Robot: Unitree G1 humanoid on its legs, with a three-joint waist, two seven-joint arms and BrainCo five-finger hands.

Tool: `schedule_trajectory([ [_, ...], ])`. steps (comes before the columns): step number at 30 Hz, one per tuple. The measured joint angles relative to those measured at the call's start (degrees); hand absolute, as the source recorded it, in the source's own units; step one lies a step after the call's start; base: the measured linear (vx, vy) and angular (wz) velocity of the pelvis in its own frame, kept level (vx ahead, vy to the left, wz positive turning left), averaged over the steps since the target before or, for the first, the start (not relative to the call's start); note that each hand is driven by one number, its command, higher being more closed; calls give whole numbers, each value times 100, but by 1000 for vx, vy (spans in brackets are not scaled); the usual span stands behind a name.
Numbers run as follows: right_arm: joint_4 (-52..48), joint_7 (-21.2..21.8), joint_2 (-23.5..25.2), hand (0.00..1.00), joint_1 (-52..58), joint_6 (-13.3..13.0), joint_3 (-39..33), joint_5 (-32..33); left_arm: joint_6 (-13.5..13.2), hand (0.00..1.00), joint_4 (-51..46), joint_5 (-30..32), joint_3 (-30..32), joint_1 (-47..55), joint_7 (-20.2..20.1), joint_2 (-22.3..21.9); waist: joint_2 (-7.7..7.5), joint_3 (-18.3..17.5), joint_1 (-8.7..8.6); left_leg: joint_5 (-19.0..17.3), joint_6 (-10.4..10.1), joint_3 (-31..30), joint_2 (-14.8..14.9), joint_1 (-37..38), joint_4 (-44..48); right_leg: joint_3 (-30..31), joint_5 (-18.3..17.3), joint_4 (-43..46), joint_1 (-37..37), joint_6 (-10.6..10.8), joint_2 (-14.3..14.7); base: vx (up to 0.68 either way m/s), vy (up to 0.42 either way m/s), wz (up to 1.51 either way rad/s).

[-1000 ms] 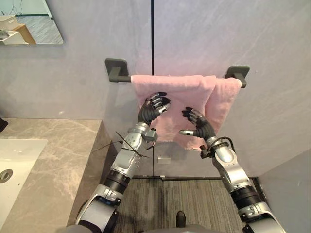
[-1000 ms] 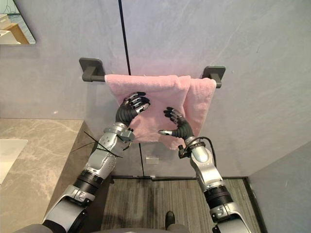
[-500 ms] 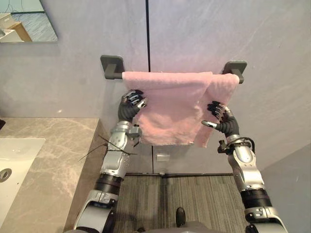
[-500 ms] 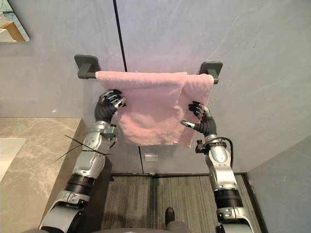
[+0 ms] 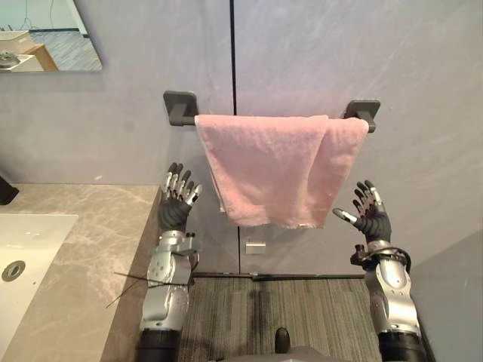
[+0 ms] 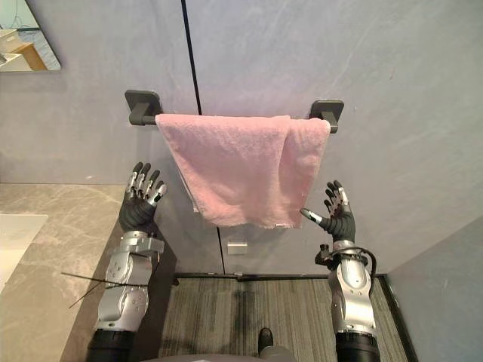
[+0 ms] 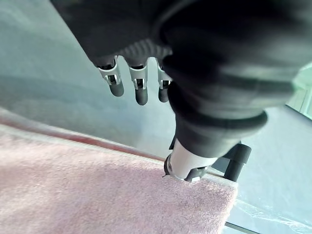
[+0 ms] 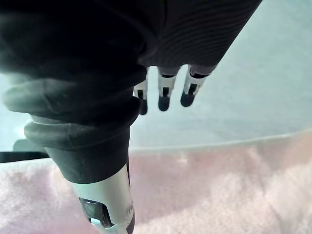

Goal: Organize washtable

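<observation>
Up on the grey wall [image 5: 113,113] the pink towel [image 5: 275,166] is draped over its rail, and that's pretty much the centre of everything. It covers nearly the whole rail, so you only get the dark left bracket [image 5: 179,107], a short stub of bar next to it, and the right bracket [image 5: 364,111] poking out at the towel's far corner. The right-hand strip of the towel looks doubled over, with a second layer hanging behind the front one, but I can't tell how the fold goes at the back. The left hand [image 5: 176,204] is down and to the left of the towel, clearly apart from it, fingers straight and spread, holding nothing. The right hand [image 5: 368,217] is the same on the lower right of the towel: open, fingers fanned, thumb out toward the cloth, not touching. Both wrist views back that up, straight fingers with towel past them. Just under the towel's bottom hem sits a small wall plate [image 5: 255,247], too tiny to tell if anything's printed on it. Well left of the towel and lower is the marble counter [image 5: 75,256] with a white sink [image 5: 23,249] cut off by the edge, plus some dark thing [image 5: 6,192] that's also chopped off, no idea what it is. Up left of the towel a corner of mirror [image 5: 45,34] is cropped too. Striped carpet [image 5: 302,309] lies below.
</observation>
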Motion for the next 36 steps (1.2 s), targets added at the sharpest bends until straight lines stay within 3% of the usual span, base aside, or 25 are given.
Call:
schedule_trajectory([
  [6, 221, 11, 217, 0, 644, -13, 16, -161, 2, 0, 511, 46, -39, 841, -196, -117, 108, -4, 36, -11, -28, -10, 45, 39, -23, -18, -38, -1, 30, -49, 40, -5, -3, 0],
  [14, 2547, 8, 405, 0, 1125, 19, 132, -331, 244, 0, 3304, 1231, -124, 1002, -326, 5, 95, 3, 155, -27, -63, -19, 82, 242, -59, -37, -80, -2, 212, -43, 43, 0, 0, 0],
  [19, 3694, -27, 401, 0, 1091, 40, 132, -468, 272, 0, 4604, 1970, -47, 1034, -108, 100, 54, 21, 171, -66, -112, -23, 76, 422, -76, -47, -169, -2, 359, 9, 37, 0, 0, 0],
  [30, 4151, -164, 383, 0, 934, 234, 456, -479, 361, 0, 5259, 2276, 8, 889, 327, 174, 9, 99, 241, -167, -195, 155, 144, 136, 44, -20, -209, 77, 50, -35, 60, -5, -8, -8],
  [31, 4169, -169, 377, 0, 780, 246, 521, -481, 368, 0, 5273, 2278, 5, 809, 381, 182, 94, 158, 298, -171, -164, 301, 236, -50, 169, -32, -354, 469, -235, -108, 66, -11, -39, -30],
  [32, 4176, -169, 379, 0, 698, 247, 538, -483, 369, 0, 5273, 2278, 1, 753, 403, 180, 58, 205, 311, -164, -153, 317, 278, -108, 246, -85, -493, 773, -386, -128, 49, -6, -62, -9],
  [33, 4206, -169, 378, 0, 604, 252, 613, -500, 374, 0, 5290, 2277, -1, 667, 412, 191, 63, 331, 324, -174, -156, 280, 333, -175, 363, -289, -895, 1578, -683, -232, -57, 55, -84, 28],
  [34, 4263, -167, 387, 0, 591, 253, 697, -512, 378, 0, 5290, 2277, -1, 680, 411, 230, -18, 328, 335, -197, -192, 204, 327, -177, 438, -379, -1292, 2211, -848, -175, -195, 98, -123, 48],
  [35, 4310, -166, 380, 0, 572, 254, 760, -528, 382, 0, 5286, 2276, 4, 690, 412, 260, -113, 295, 334, -231, -242, 96, 320, -198, 542, -425, -1450, 2451, -909, -178, -243, 119, -137, 56],
  [36, 4311, -168, 374, 0, 568, 249, 793, -538, 387, 0, 5284, 2276, 3, 651, 418, 300, -79, 275, 341, -245, -270, -19, 336, -292, 612, -465, -1451, 2503, -922, -162, -192, 73, -125, 40],
])
